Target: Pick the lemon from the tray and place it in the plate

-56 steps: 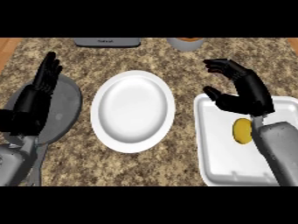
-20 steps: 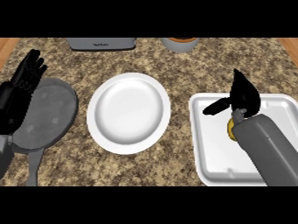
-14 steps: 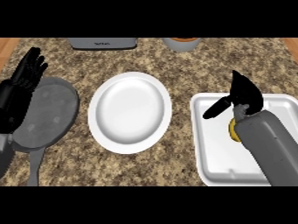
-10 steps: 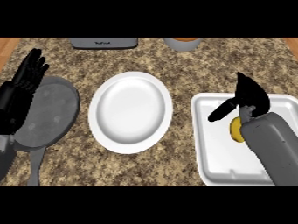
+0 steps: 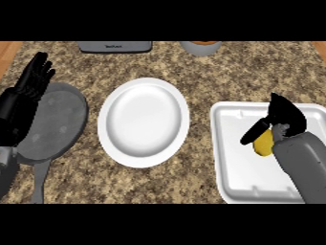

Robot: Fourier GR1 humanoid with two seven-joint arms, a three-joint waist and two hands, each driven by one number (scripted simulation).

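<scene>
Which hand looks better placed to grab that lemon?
The right hand. It is already over the white tray, thumb and fingers above the lemon. The left hand rests open at the far left, beyond the plate.

Counted on the counter: one lemon (image 5: 263, 143), one white tray (image 5: 244, 168), one white plate (image 5: 144, 122), one grey pan (image 5: 52, 125), one grey appliance (image 5: 115, 46), one cup (image 5: 201, 47), and two black hands, left (image 5: 24, 95) and right (image 5: 287, 117)

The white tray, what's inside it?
A yellow lemon lies in the tray, with the right hand over it. The hand and forearm cover part of the lemon and tray floor.
</scene>
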